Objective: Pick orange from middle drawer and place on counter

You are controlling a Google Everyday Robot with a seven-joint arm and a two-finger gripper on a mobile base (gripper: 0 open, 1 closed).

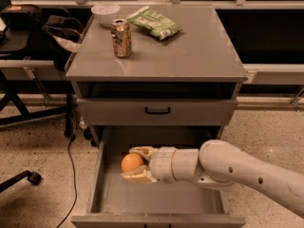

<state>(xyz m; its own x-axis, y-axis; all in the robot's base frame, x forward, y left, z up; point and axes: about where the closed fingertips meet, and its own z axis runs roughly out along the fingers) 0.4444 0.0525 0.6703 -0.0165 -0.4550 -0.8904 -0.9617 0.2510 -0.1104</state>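
The gripper (133, 165) fingers clamp the orange (131, 162), left in the middle drawer (98, 175); rising straight might strike the upper drawer front (118, 112).

The counter (190, 56) bears a bowl (105, 12), can (121, 38) and bag (154, 22); the claw (131, 165) clasps the orange (131, 161) in the drawer (142, 198).

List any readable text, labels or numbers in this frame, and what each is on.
Nothing can be read as text.
drink can on the counter: has printing, too blurred to read.
green bag on the counter: has printing, too blurred to read.
gripper, closed around the orange in the middle drawer: no markings visible.
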